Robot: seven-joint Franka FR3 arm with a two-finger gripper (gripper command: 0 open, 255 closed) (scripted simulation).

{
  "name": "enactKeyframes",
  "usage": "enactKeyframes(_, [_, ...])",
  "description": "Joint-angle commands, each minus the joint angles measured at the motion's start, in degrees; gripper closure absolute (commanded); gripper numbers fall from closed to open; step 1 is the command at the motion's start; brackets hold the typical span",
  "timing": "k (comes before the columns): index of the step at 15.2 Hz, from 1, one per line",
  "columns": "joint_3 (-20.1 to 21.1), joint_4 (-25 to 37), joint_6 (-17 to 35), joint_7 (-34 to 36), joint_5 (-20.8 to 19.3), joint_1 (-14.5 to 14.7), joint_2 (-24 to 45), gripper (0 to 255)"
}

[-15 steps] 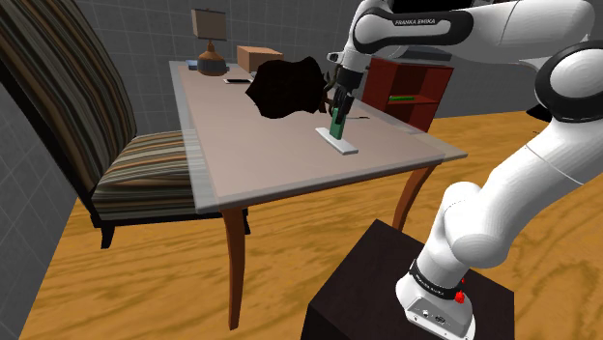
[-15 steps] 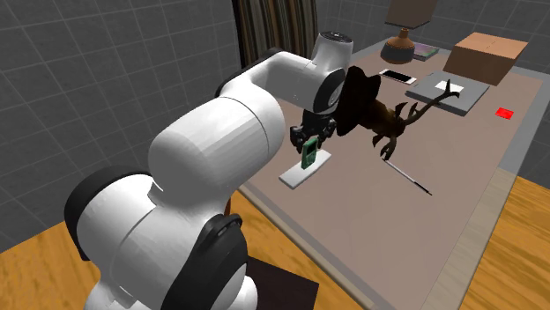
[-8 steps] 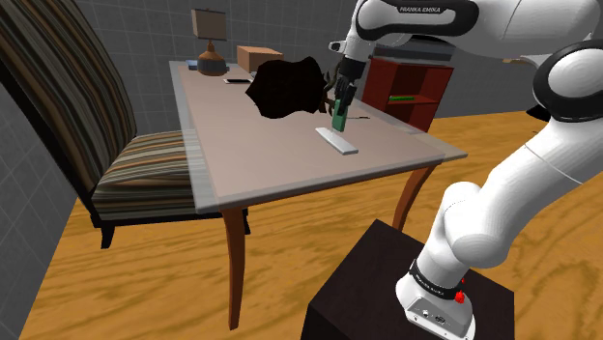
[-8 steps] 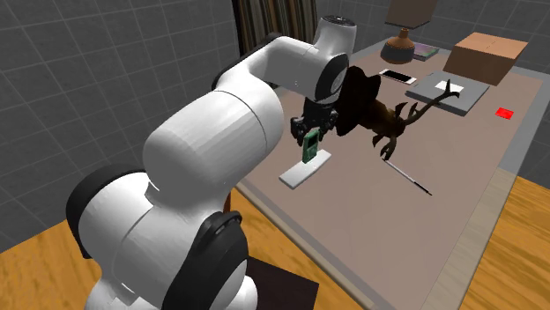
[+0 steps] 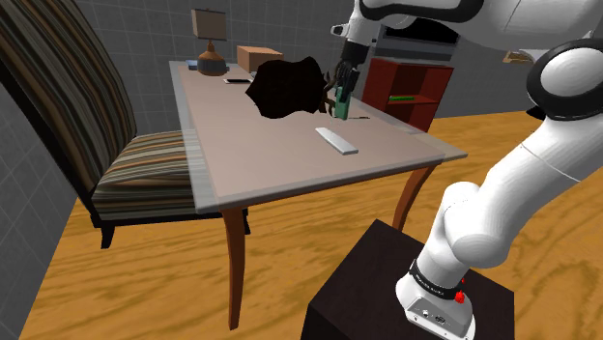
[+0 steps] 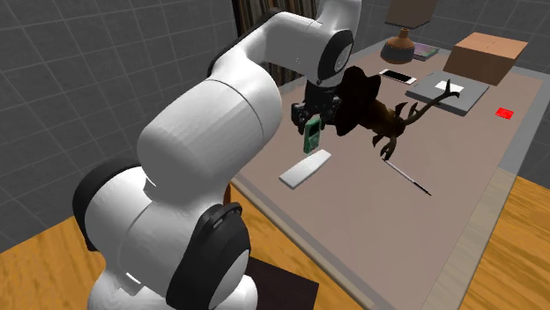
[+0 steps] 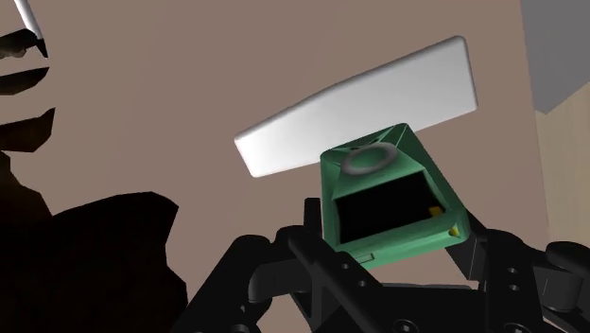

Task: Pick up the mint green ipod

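Compared to a second ago the claw has gone up: it's clamped tight on the green ipod, which was right down at the white slab and now hangs in the air above it. The slab lies flat on the surface below the claw. Container-wise, there's a brown box well beyond the claw (can't see inside it), plus a red shelf unit behind the claw with a green thing on one shelf.
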Motion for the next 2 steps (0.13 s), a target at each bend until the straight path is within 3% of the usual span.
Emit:
enactKeyframes(1, [0.0, 1.1, -1.0, 0.0, 0.1, 0.0, 0.2, 255])
enactKeyframes(2, [0.0, 1.1, -1.0, 0.0, 0.1, 0.0, 0.2, 255])
